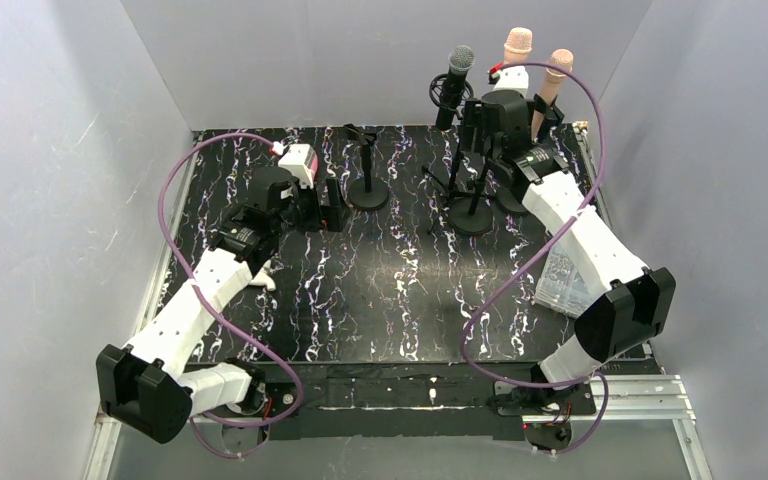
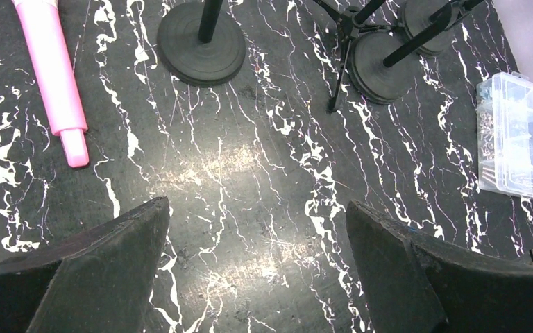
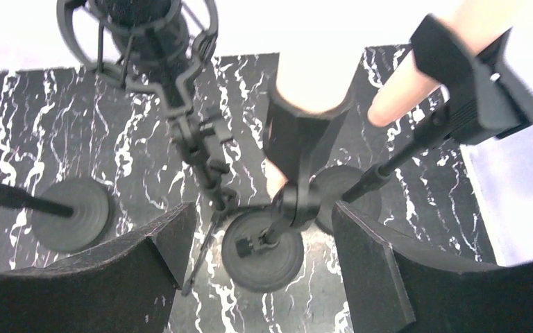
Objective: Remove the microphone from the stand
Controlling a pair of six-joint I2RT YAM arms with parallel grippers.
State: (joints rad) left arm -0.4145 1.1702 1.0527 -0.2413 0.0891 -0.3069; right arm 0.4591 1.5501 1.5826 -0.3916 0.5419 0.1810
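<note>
We count four microphones. Three stand upright in stands at the back right of the black, white-veined tabletop (image 1: 380, 290): one black microphone with a grey mesh head (image 1: 460, 62) and two peach-pink ones. The fourth, a bright pink plastic microphone (image 2: 47, 66), lies flat on the table near the left arm, apart from everything else.

We count four black metal stands. An empty round-based stand (image 1: 367, 170) is at the back, left of centre. A tripod stand with a ring mount (image 3: 205, 163) carries the black microphone, and two round-based stands have clips. One clear plastic compartment box (image 2: 520, 135) lies by the table's right edge.

The task's thing, the middle peach-pink microphone (image 3: 309, 87), sits in the black clip (image 3: 298, 139) of its stand. It is between the black microphone and the other peach-pink microphone (image 3: 406, 90).

The right gripper (image 3: 264, 211) faces it, jaws apart on either side of that stand's pole, touching nothing we can see. The left gripper (image 2: 257, 205) hovers over the tabletop, jaws spread wide with nothing between them.

The three loaded stands crowd together, bases just beside one another. Grey walls close the left, back and right. The open room is the middle and near part of the tabletop, between the arms.
</note>
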